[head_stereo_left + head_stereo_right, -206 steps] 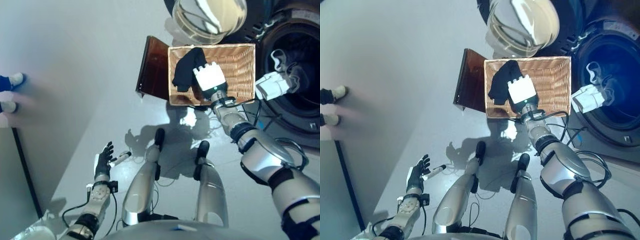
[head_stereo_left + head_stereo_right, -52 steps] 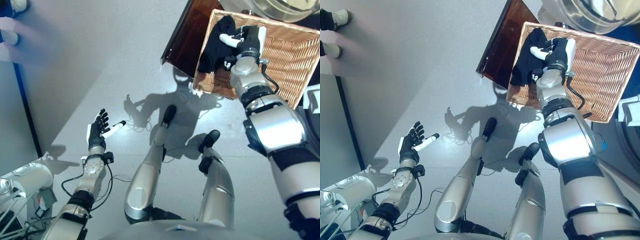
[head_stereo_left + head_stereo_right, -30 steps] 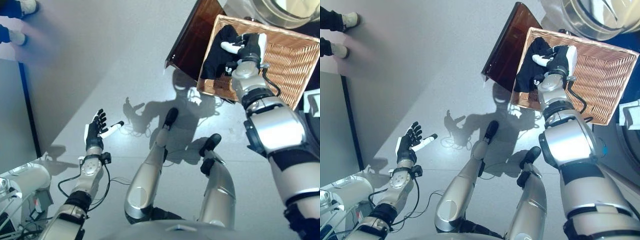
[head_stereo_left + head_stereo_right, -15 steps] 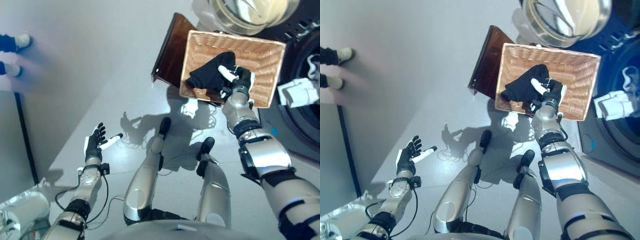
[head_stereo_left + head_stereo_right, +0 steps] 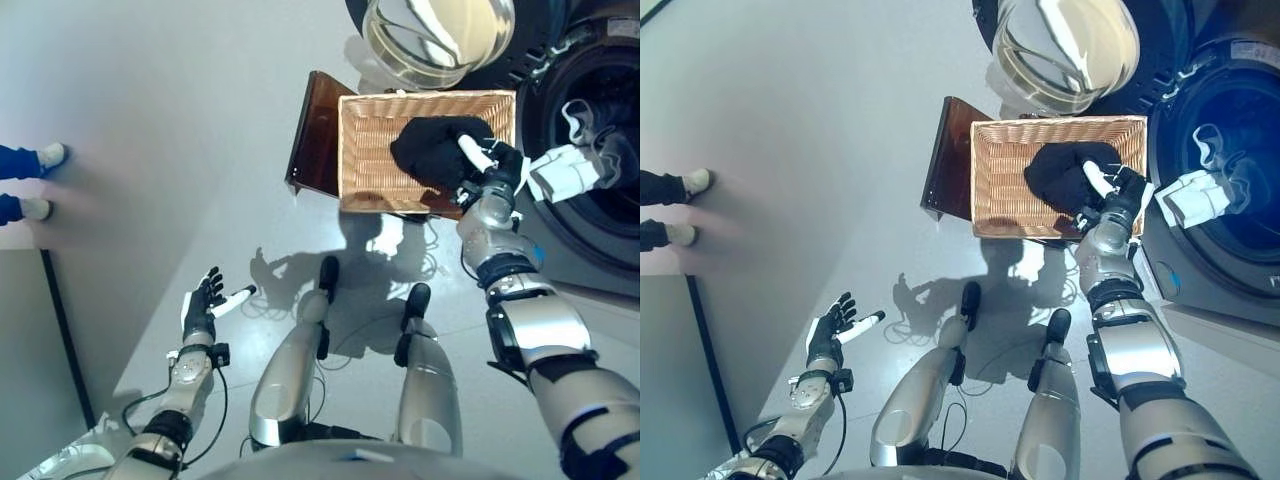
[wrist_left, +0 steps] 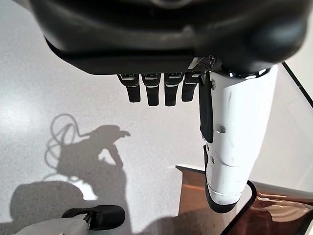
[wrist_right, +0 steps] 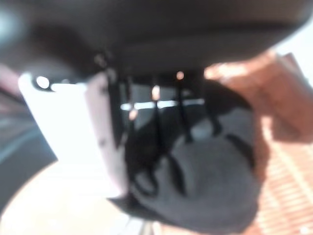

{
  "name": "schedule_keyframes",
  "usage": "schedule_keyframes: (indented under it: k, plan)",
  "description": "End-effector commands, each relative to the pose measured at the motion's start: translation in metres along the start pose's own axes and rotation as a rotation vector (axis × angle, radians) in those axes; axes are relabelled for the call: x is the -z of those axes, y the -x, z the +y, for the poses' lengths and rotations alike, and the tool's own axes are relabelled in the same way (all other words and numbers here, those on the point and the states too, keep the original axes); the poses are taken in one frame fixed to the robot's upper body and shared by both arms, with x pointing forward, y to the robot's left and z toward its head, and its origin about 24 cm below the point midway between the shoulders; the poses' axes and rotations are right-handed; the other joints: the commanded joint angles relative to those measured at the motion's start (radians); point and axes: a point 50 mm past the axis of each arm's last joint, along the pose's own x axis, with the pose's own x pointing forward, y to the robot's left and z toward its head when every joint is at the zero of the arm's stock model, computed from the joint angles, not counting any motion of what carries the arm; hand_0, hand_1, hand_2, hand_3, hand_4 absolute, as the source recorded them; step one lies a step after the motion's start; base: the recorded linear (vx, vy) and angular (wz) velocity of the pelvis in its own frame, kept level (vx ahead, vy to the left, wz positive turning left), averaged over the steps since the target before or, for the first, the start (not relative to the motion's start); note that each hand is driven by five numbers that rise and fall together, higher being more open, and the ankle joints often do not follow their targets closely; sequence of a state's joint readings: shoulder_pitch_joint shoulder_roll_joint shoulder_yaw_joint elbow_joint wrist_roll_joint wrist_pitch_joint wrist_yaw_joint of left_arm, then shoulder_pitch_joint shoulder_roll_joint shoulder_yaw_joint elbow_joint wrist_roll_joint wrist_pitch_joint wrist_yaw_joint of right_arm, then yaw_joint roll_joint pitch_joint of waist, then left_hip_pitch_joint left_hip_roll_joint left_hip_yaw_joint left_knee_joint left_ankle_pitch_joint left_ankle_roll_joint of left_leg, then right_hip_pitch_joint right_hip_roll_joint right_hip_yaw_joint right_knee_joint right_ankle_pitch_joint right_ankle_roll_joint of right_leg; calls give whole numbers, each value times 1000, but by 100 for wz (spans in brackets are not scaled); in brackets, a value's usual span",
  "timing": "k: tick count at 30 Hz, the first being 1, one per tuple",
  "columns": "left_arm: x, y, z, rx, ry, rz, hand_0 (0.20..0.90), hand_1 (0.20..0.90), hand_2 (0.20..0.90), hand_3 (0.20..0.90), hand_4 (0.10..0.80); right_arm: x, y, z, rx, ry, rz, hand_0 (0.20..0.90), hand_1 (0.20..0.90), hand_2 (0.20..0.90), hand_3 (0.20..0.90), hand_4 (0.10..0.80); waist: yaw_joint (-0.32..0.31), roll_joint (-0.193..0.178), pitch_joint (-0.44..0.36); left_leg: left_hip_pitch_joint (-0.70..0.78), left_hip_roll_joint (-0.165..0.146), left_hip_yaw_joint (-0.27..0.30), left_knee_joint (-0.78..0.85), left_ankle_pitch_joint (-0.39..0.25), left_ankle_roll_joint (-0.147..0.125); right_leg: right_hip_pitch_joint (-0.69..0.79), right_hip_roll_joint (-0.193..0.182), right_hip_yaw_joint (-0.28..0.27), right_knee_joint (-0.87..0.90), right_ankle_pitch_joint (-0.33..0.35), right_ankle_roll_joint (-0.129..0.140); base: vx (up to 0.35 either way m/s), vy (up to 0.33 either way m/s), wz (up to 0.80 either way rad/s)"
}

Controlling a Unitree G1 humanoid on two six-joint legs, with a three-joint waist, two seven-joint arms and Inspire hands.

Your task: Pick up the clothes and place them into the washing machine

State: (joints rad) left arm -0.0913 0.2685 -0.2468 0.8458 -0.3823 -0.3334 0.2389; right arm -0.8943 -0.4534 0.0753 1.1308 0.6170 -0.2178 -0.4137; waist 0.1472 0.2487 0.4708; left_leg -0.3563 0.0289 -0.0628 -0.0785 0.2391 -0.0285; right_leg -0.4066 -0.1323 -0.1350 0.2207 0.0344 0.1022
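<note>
Right hand (image 5: 490, 170) fingers clenched on black garment (image 5: 432, 150), bunched over wicker basket (image 5: 365, 150), at side nearest washing machine drum (image 5: 1225, 150). Right wrist view: fingers sunk in cloth. Left hand (image 5: 203, 308) low over floor, fingers released, spread. Left wrist view: floor, brown stand (image 6: 254, 210).

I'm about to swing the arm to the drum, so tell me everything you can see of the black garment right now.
The black garment is a dark, soft-looking cloth bunched into a rounded lump, with no print or seams that I can make out. It sits over the right end of the wicker basket, on the side nearest the washing machine. The right hand is closed on it, its white-covered thumb lying across the cloth. Whether the garment is fully lifted clear of the basket floor cannot be told.
</note>
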Motion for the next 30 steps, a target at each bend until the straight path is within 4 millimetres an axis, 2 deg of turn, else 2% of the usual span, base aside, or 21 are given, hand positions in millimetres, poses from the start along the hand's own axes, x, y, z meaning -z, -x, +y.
schedule_keyframes:
  k: [1,8,15,16,18,19,22,26,29,30]
  plan:
    - [14,7,4,-6,-51,24,900,900,900,900,800,-61,-9,-18,36,-55,-277,200,200,200,200,300,-14,-8,-85,-9,-35,41,-9,-52,-57,17,18,50,-83,-12,-19,5,-8,-6]
    - [25,12,0,16,-66,66,900,900,900,900,800,-89,-19,-49,151,11,-343,200,200,200,200,300,-31,18,-109,-2,-36,51,-9,-57,-58,15,24,63,-78,-18,-21,11,-2,-5]
    - [31,15,-3,28,-78,86,900,900,900,900,800,-133,-22,-90,309,22,-456,200,200,200,200,300,-50,41,-132,3,-39,58,-9,-62,-61,18,30,71,-75,-25,-21,5,-1,-2]
    - [31,15,-3,29,-78,86,900,900,900,900,800,-133,-22,-90,310,23,-456,200,200,200,200,300,-50,42,-132,3,-39,57,-9,-62,-61,18,30,71,-75,-25,-21,0,0,0]
    - [33,16,-5,39,-83,93,900,900,900,900,800,-143,-23,-107,372,33,-466,200,200,200,200,300,-56,49,-137,4,-39,59,-9,-63,-62,18,33,74,-72,-28,-22,0,0,0]
    - [33,16,-5,40,-83,93,900,900,900,900,800,-143,-23,-108,372,33,-467,200,200,200,200,300,-55,49,-137,4,-39,59,-9,-63,-62,18,33,75,-71,-28,-22,0,0,0]
    - [33,17,-7,55,-81,92,900,900,900,900,800,-156,-23,-126,421,68,-468,200,200,200,200,300,-59,58,-143,5,-41,59,-9,-64,-63,17,35,77,-70,-29,-22,0,0,0]
    - [29,17,-8,73,-66,67,900,900,900,900,800,-176,-23,-137,440,156,-482,200,200,200,200,300,-63,73,-139,3,-41,62,-9,-60,-67,8,37,82,-62,-31,-22,-18,-10,-3]
    - [26,17,-9,84,-58,57,900,900,900,900,800,-182,-23,-137,440,177,-487,200,200,200,200,300,-64,79,-136,1,-40,65,-9,-58,-67,3,38,83,-58,-32,-24,-17,-10,-2]
    - [24,17,-11,94,-46,44,900,900,900,900,800,-190,-22,-137,440,199,-500,200,200,200,200,300,-67,86,-130,-1,-39,69,-9,-56,-68,-6,39,85,-51,-33,-25,-36,-26,-3]
